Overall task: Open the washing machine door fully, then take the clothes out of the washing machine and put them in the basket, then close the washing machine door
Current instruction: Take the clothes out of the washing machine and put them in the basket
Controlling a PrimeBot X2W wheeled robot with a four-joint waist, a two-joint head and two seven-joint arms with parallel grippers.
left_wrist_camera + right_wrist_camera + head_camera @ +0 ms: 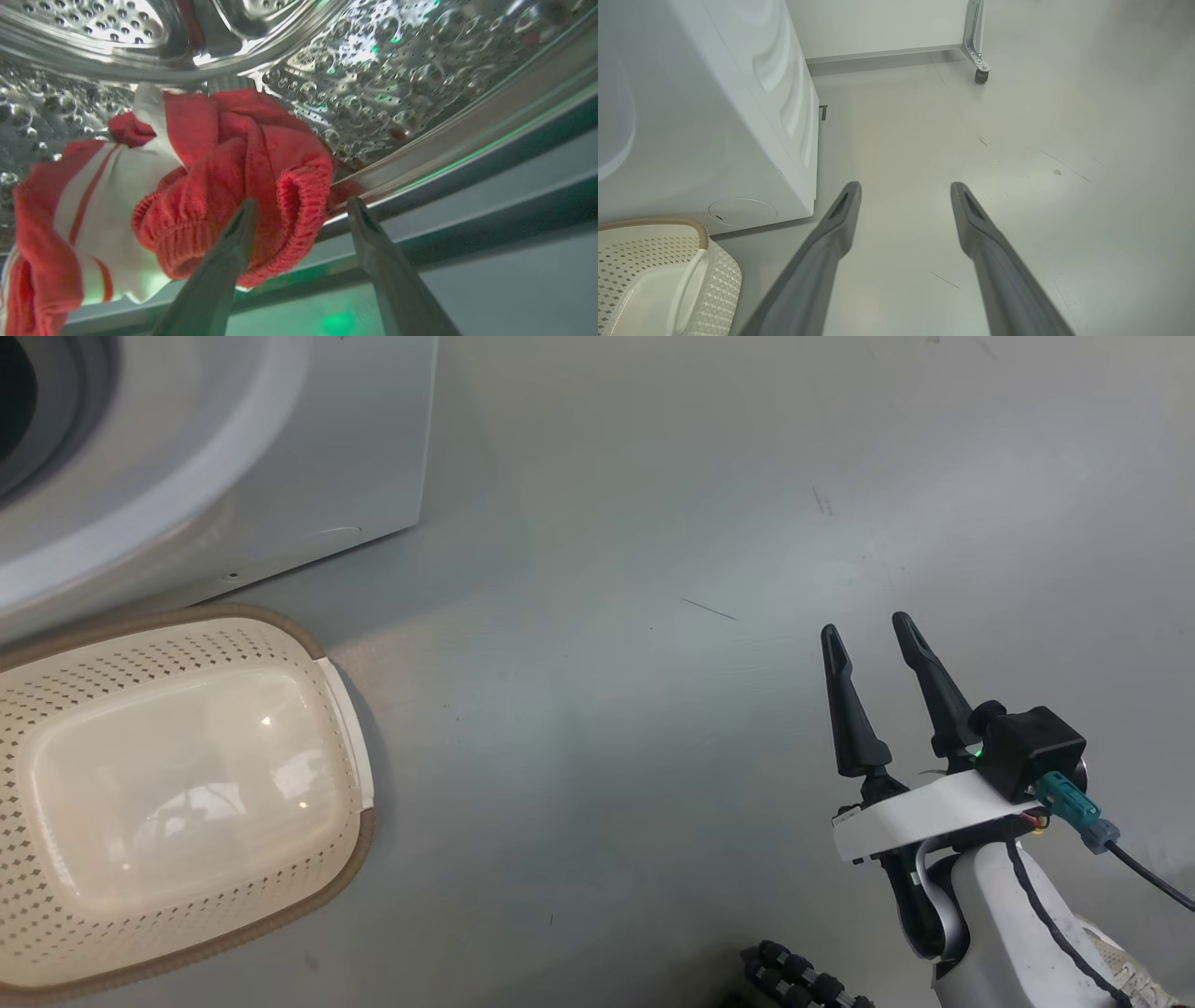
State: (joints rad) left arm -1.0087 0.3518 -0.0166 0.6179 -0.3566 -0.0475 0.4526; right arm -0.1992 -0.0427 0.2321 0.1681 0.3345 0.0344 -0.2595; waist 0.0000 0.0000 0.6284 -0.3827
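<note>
Head view: the washing machine [280,448] is upper left with the basket [271,613] below it. The right gripper [865,625] hovers over the floor [607,709], fingers wide apart, holding nothing.
Left wrist view: the left gripper [301,201], spread wide, reaches into the drum [397,70]. The clothes [224,154] bunch at its fingertips, ungripped.
Right wrist view: the machine and basket are to the left, with floor ahead.

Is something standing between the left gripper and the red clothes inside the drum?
Nothing visible does. The open left gripper points straight at the clothes, which lie in the drum near its front edge. One finger crosses the red fabric in the left wrist view; the other is just beside it.
</note>
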